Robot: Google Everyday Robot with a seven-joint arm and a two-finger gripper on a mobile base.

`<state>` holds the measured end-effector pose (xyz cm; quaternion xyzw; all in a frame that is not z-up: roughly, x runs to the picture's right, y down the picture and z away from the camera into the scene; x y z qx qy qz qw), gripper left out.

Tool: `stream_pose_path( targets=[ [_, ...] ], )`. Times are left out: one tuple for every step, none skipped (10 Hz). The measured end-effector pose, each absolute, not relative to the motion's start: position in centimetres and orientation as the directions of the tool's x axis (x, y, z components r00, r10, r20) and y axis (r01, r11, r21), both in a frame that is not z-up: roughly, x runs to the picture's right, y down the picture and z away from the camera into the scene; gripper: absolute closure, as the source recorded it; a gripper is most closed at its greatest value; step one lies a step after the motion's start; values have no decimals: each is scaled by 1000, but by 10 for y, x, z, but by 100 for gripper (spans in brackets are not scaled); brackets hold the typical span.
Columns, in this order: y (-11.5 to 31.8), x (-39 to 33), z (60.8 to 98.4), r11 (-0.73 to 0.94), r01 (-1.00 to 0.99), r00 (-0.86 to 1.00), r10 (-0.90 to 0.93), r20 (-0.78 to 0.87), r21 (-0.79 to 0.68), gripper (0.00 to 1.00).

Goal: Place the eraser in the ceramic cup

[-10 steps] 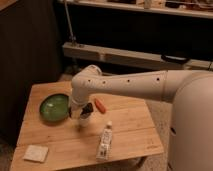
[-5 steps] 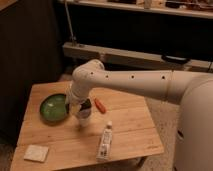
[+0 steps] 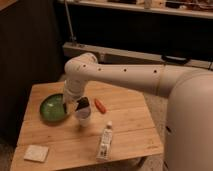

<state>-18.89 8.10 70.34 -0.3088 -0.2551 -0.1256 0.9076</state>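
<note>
The small white ceramic cup (image 3: 83, 119) stands on the wooden table (image 3: 130, 125), just right of the green bowl. My gripper (image 3: 79, 104) hangs at a slant from the white arm, directly over the cup's mouth. A dark block, the eraser (image 3: 83, 104), shows at the cup's rim. I cannot tell whether it is held or resting in the cup. Its pale yellow part is hidden.
A round green bowl (image 3: 52, 108) sits left of the cup. A small orange-red object (image 3: 100, 105) lies to the cup's right. A white tube with a printed label (image 3: 105, 140) lies near the front edge. A flat pale square pad (image 3: 36, 152) lies at the front left corner.
The arm's elbow has risen and shifted slightly left. The gripper has stayed over the cup, a little higher than before. Nothing else on the table has moved.
</note>
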Motion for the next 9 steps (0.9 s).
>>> stream_pose_path(
  targets=[
    [90, -189, 713, 764, 389, 843, -71, 533, -514, 31],
    [100, -189, 724, 755, 391, 846, -71, 528, -526, 23],
    [108, -188, 733, 750, 392, 847, -70, 526, -533, 20],
    [112, -189, 736, 746, 395, 847, -69, 527, -536, 20],
    [112, -189, 736, 745, 398, 845, -70, 530, -536, 20],
    [111, -189, 734, 745, 403, 840, -70, 538, -531, 20],
    [109, -189, 731, 745, 410, 833, -71, 549, -526, 20],
    [109, -190, 730, 747, 414, 826, -69, 560, -519, 20],
    [107, -190, 728, 750, 418, 818, -65, 571, -512, 21]
  ],
)
